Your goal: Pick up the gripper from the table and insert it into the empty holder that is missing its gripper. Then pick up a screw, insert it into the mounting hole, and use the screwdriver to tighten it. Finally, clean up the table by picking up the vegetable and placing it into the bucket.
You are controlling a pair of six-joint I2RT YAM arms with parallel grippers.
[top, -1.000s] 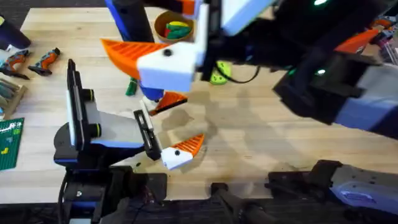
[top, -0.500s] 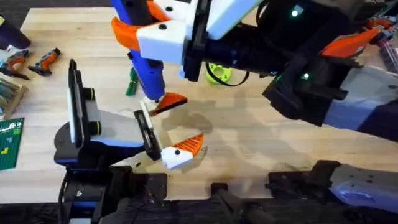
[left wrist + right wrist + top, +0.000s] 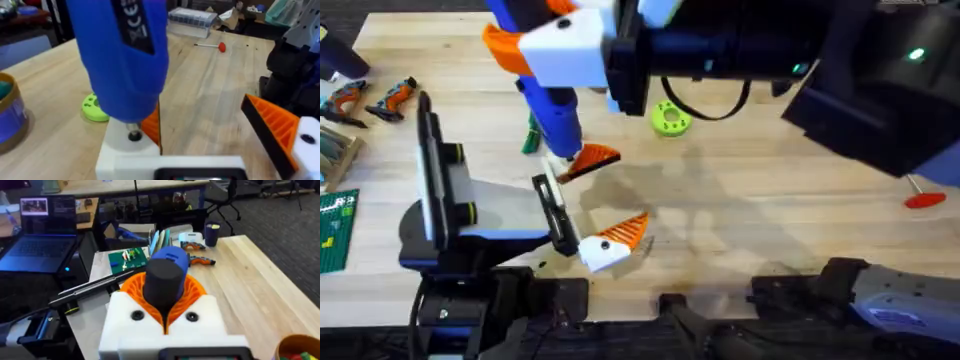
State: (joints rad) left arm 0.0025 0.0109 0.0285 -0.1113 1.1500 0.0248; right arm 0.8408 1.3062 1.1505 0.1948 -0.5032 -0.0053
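The right gripper [image 3: 545, 50], clamped on the screwdriver [image 3: 552, 115], has lowered its tip onto the holder [image 3: 131, 145], so tightening begins.

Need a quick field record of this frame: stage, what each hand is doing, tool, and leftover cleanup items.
stage: screw tightening
right hand: shut on the blue screwdriver
screwdriver tip: down on the white holder, orange gripper seated there
left hand: open, carries the holder
vegetable: on the table, not in the bucket
other: lime-green disc, red-handled rod on the table
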